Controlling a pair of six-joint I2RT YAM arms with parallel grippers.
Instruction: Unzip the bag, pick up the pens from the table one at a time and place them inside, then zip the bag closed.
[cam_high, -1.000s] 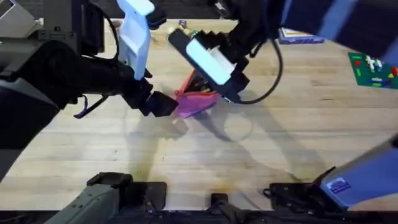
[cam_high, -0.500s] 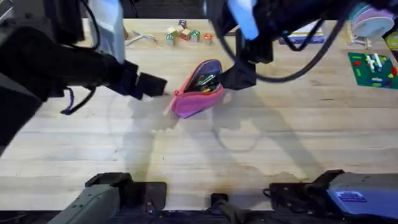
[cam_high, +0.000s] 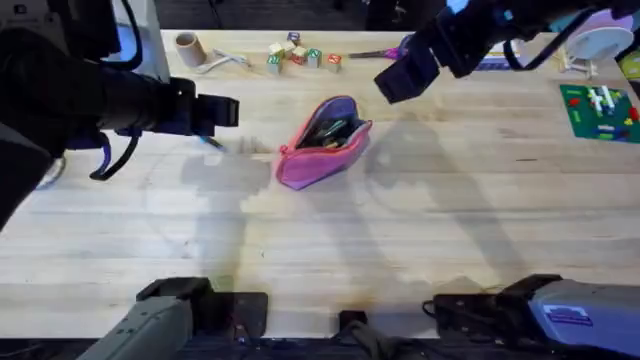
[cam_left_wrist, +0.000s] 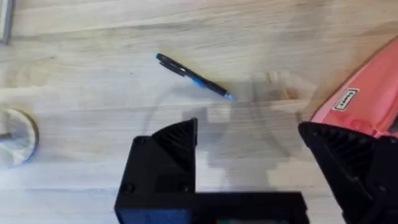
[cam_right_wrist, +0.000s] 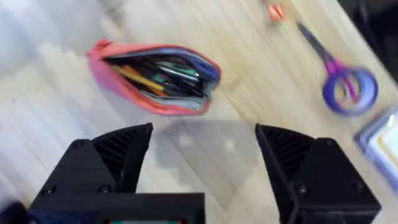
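The pink bag (cam_high: 322, 148) lies mid-table (cam_high: 330, 250), unzipped, pens inside. A dark pen (cam_left_wrist: 194, 76) lies left of it.

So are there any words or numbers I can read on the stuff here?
None can be read.
White tag on the pink bag: dark marks, too blurred to read.
Toy blocks at the table's far edge: too small to tell.
Green board: white shapes, unreadable.
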